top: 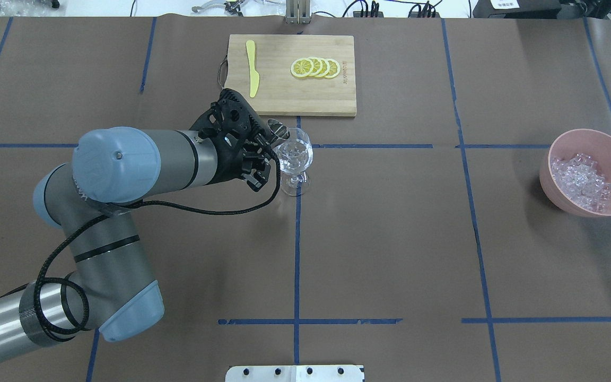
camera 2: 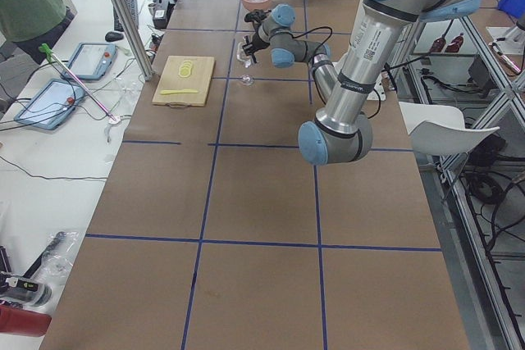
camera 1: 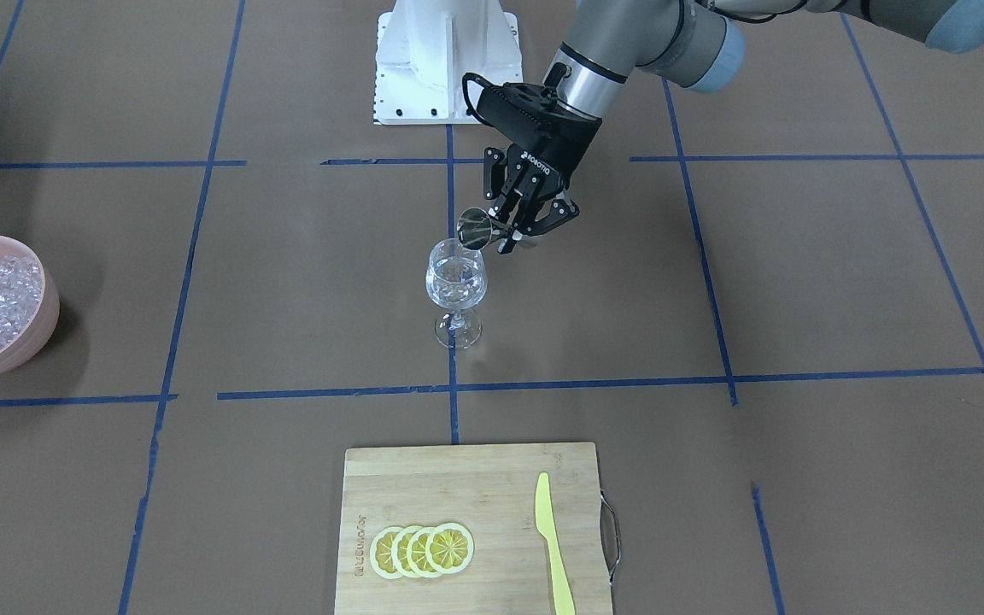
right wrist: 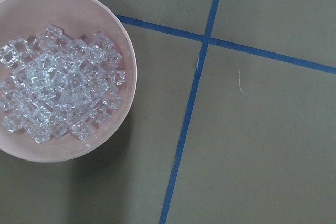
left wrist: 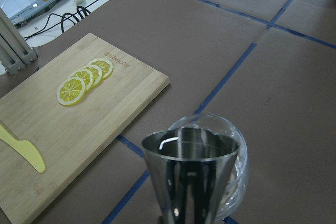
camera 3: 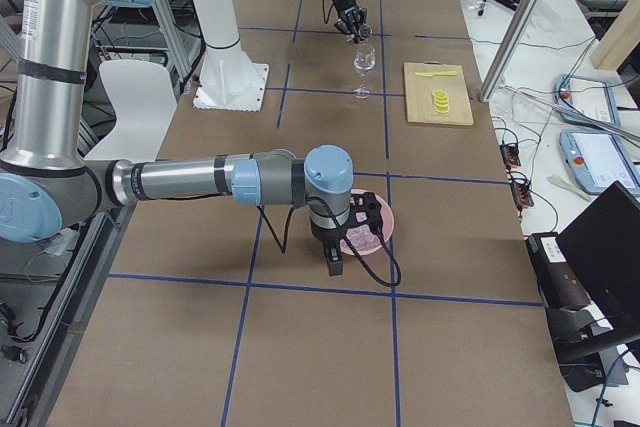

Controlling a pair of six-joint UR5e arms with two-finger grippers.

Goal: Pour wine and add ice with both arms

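My left gripper (camera 1: 513, 234) is shut on a small steel jigger (camera 1: 477, 229) and holds it tilted, mouth over the rim of the clear wine glass (camera 1: 456, 286) standing at the table's middle. In the left wrist view the jigger (left wrist: 191, 177) fills the foreground with the glass (left wrist: 237, 153) right behind it. I cannot tell what is in the glass. The ice (right wrist: 58, 90) lies heaped in a pink bowl (right wrist: 128, 51), also seen overhead (top: 592, 139). My right gripper (camera 3: 362, 227) hovers over that bowl in the exterior right view only; it is open.
A wooden cutting board (camera 1: 424, 478) at the operators' side carries several lemon slices (camera 1: 424, 549) and a yellow knife (camera 1: 553, 547). The white pedestal base (camera 1: 445, 60) stands behind the glass. Blue tape lines cross the brown table cover.
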